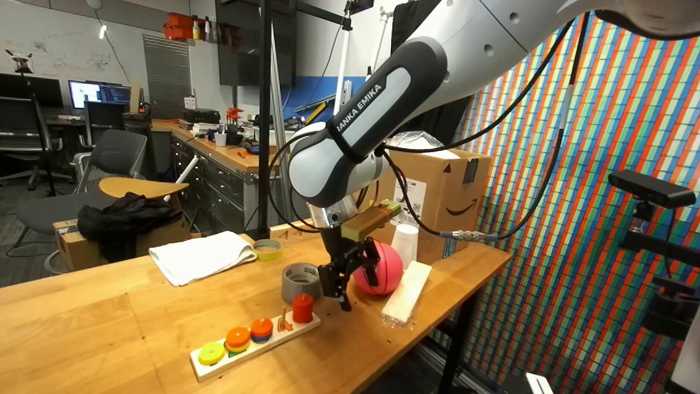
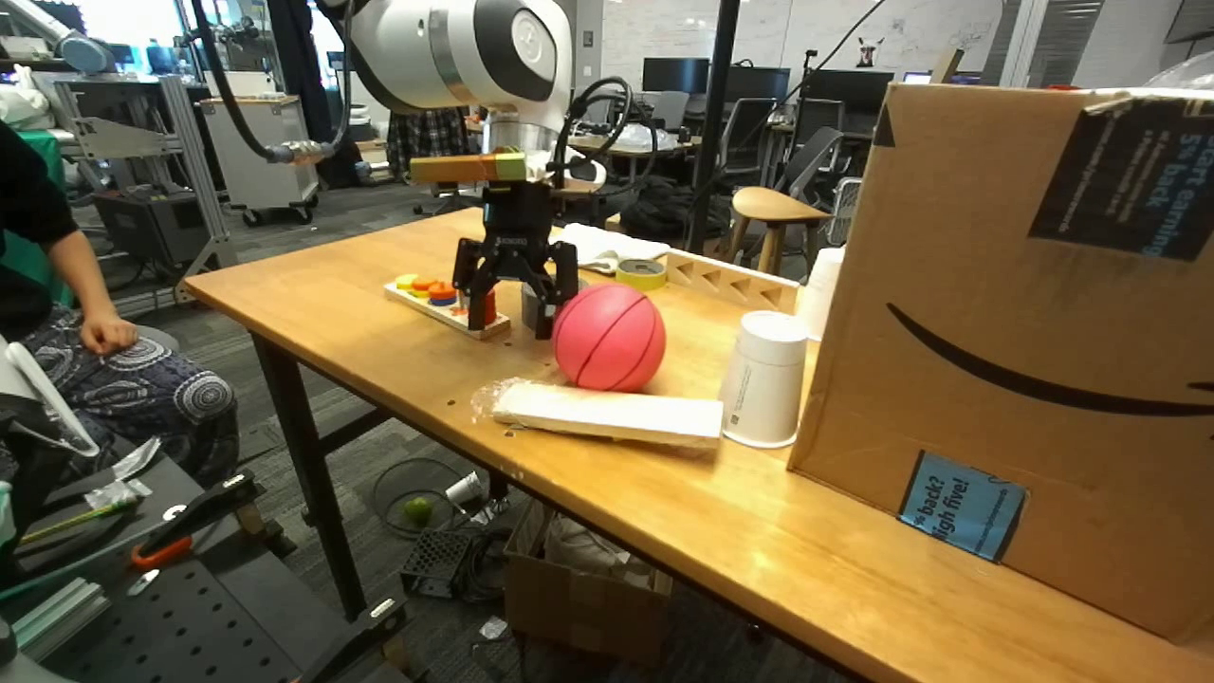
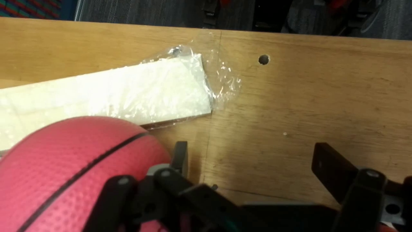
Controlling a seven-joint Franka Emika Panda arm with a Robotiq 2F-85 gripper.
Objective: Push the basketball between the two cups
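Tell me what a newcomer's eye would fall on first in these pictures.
Most likely the pinkish-red basketball, vivid on the wooden table right beside the open gripper. After that, probably the multicoloured chequered backdrop, which covers much of the right side of an exterior view. The large smile-marked cardboard box also draws the eye, looming at the right of an exterior view.

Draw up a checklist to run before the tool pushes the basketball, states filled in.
1. Tool beside basketball: ok, jaws apart and empty.
2. Tool touching basketball: cannot tell.
3. Nearer cup in an exterior view standing: ok, mouth down.
4. Farther cup fully visible: not ok, box partly hides it.
5. Gap between cups wide enough: cannot tell.
6. Wrapped board away from basketball: not ok, lies close by.
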